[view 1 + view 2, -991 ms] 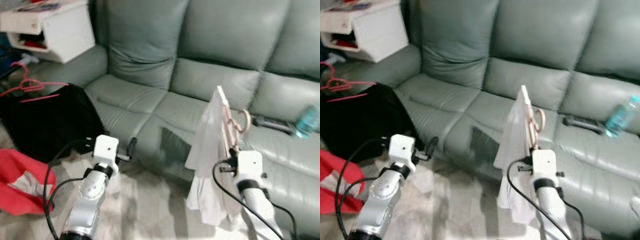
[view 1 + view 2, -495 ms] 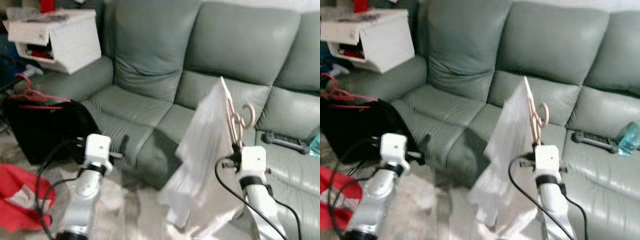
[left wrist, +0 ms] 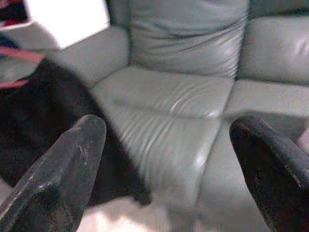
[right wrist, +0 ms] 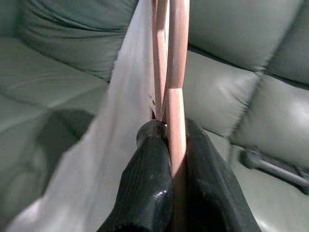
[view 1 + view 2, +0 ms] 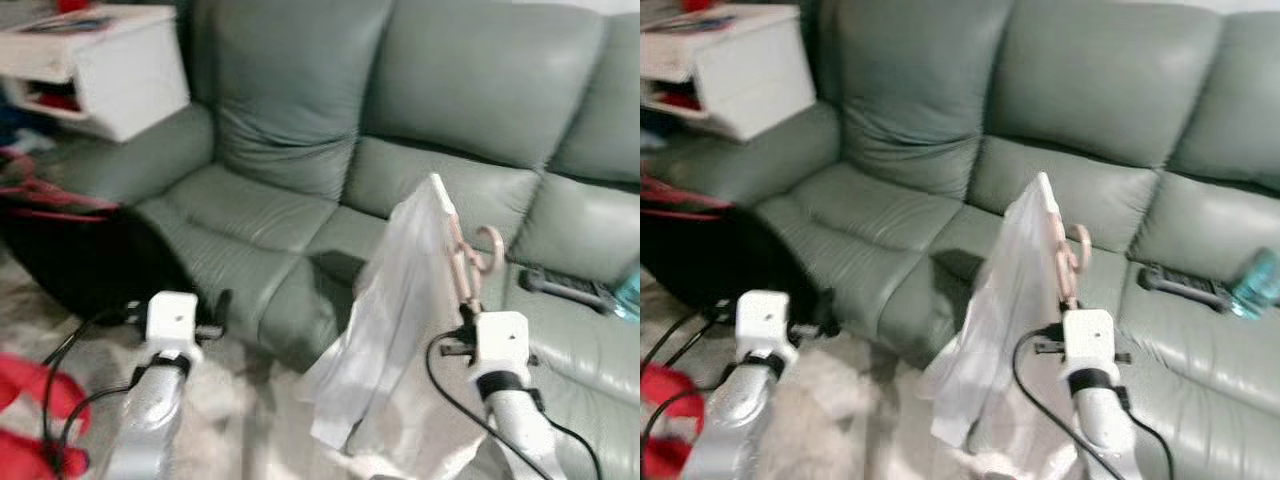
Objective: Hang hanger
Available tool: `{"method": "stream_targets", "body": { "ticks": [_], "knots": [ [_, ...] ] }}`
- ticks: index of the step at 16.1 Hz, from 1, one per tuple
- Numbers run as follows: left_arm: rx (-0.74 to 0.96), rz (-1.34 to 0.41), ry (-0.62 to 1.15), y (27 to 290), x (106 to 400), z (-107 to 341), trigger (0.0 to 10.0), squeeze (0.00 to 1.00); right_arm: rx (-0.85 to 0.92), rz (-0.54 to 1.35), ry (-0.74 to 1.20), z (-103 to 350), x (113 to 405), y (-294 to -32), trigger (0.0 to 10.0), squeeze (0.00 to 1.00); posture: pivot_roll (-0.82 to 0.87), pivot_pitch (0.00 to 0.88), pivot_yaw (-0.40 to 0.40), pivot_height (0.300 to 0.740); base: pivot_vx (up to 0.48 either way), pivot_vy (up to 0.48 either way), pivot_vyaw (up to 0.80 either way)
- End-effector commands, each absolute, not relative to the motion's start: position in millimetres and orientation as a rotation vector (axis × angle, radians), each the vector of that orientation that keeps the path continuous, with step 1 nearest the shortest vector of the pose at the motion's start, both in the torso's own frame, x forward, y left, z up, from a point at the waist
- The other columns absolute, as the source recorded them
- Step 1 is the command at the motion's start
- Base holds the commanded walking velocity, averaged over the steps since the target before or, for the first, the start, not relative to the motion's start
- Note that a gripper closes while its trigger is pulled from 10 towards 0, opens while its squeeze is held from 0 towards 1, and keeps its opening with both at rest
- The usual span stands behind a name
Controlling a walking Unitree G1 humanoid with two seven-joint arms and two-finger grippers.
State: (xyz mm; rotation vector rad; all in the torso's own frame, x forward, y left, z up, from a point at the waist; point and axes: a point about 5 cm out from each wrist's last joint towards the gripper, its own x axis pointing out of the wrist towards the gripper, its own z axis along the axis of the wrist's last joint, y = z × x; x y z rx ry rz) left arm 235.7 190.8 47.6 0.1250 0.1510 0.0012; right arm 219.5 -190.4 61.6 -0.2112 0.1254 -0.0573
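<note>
A pale pink hanger (image 5: 462, 258) with a white garment (image 5: 385, 330) draped over it stands upright in front of the grey-green sofa (image 5: 300, 120). My right gripper (image 5: 467, 308) is shut on the hanger's lower part. In the right wrist view both black fingers (image 4: 149, 169) clamp the hanger (image 4: 176, 58), and the garment (image 4: 106, 159) hangs to one side. The hook (image 5: 490, 243) curls at the top, free of any support. My left gripper (image 5: 218, 308) is low by the sofa's front edge; in the left wrist view it (image 3: 166, 126) is open with nothing between its fingers (image 3: 67, 169).
A white box (image 5: 110, 65) sits on the sofa's left armrest. A black garment with red hangers (image 5: 70, 240) lies at the left, and red cloth (image 5: 30, 420) on the floor. A black remote (image 5: 565, 288) and a teal bottle (image 5: 630, 290) rest on the right seat.
The camera has shifted and the picture is blurred. The white garment has swung on the hanger. My right gripper still holds the hanger, and the left stays open.
</note>
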Motion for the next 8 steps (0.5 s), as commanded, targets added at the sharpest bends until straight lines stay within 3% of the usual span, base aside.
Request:
{"method": "stream_targets", "body": {
  "ticks": [1, 8],
  "knots": [
    [0.139, 0.008, 0.141, 193.1, 234.1, 49.6, 10.0, 0.0, -0.216, -0.073, 0.047, 77.7, 225.0, -189.4, 10.0, 0.0, -0.04, 0.0, 0.039, 0.74, 0.0, 0.0, 0.0],
    [0.142, 0.02, 0.131, 196.0, 237.3, 52.0, 10.0, 0.0, -0.17, -0.15, 0.09, 70.7, 226.3, -199.3, 10.0, 0.0, -0.04, 0.0, 0.038, 0.74, 0.0, 0.0, 0.0]
  ]
}}
